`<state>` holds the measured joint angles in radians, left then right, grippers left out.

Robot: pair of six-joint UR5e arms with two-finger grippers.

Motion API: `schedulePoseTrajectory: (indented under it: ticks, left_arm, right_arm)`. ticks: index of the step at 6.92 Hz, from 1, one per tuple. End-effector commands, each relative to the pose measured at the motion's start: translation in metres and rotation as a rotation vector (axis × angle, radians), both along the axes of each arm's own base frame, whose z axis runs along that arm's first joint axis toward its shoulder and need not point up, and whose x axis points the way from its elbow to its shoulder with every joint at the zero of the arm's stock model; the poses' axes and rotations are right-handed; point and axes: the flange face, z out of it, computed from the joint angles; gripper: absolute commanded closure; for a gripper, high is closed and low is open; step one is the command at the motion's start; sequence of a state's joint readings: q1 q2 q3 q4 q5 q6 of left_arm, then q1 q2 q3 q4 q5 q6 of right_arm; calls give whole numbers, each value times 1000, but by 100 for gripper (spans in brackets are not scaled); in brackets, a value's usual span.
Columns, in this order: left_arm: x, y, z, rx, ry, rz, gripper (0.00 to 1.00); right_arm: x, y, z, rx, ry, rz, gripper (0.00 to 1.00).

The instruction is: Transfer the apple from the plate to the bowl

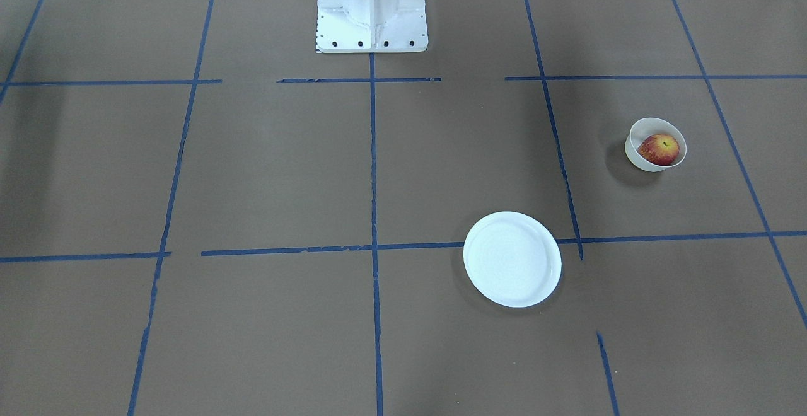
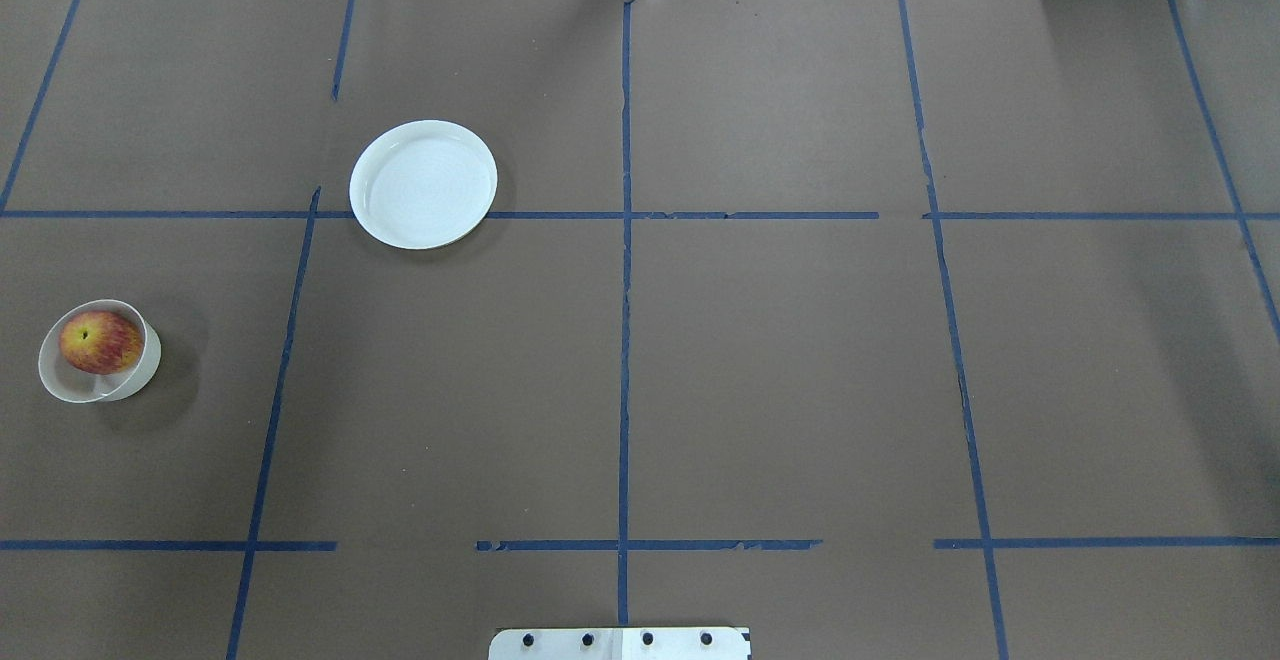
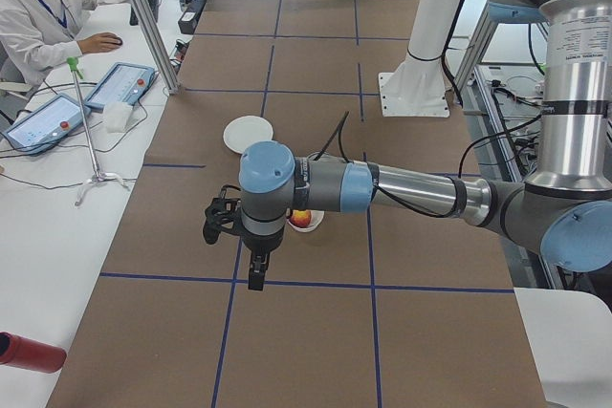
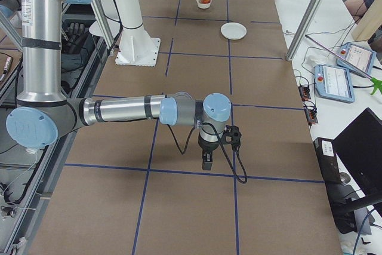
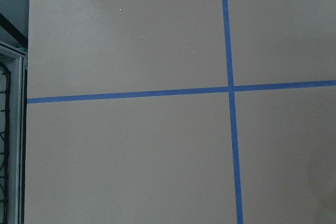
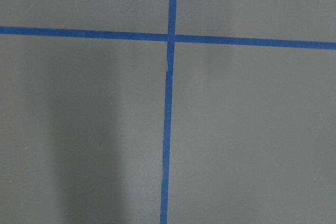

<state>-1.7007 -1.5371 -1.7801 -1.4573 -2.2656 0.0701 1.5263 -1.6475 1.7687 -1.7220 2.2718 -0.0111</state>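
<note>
The red and yellow apple (image 1: pixel 659 149) sits inside the small cream-white bowl (image 1: pixel 635 155), at the left of the overhead view, where the apple (image 2: pixel 100 342) fills only part of the bowl (image 2: pixel 62 386). The flat white plate (image 1: pixel 512 258) (image 2: pixel 423 183) lies bare, apart from the bowl. My left gripper (image 3: pixel 256 274) shows only in the exterior left view, hanging above the table nearer that camera than the bowl; I cannot tell if it is open or shut. My right gripper (image 4: pixel 206 160) shows only in the exterior right view, far from the bowl; I cannot tell its state either.
Brown paper with a grid of blue tape lines (image 2: pixel 625 340) covers the table. The robot's white base (image 1: pixel 372 9) stands at the table's edge. An operator (image 3: pixel 38 16) sits with tablets beside the table. Both wrist views show paper and tape, and the left one also shows a metal frame and cables at the table's edge.
</note>
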Motion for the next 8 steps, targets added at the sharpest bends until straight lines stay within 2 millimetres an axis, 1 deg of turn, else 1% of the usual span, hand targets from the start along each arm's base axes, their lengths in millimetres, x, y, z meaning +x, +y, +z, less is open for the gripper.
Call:
schedulePoseTrajectory:
  ticks: [1, 2, 3, 4, 5, 7, 8]
  left_arm:
    - [30, 14, 21, -87, 17, 13, 0]
    - [31, 14, 18, -78, 16, 15, 0]
    - [31, 15, 19, -83, 17, 12, 0]
    - [31, 10, 14, -69, 17, 16, 0]
    - [31, 9, 17, -75, 17, 20, 0]
    - [31, 11, 36, -110, 21, 22, 0]
    - [34, 9, 37, -111, 47, 24, 0]
  right_arm:
    - [0, 0, 0, -1, 0, 0, 0]
    - [0, 0, 0, -1, 0, 0, 0]
    - [0, 0, 0, -1, 0, 0, 0]
    - [0, 0, 0, -1, 0, 0, 0]
    - [0, 0, 0, -1, 0, 0, 0]
    - [0, 0, 0, -1, 0, 0, 0]
    - [0, 0, 0, -1, 0, 0, 0]
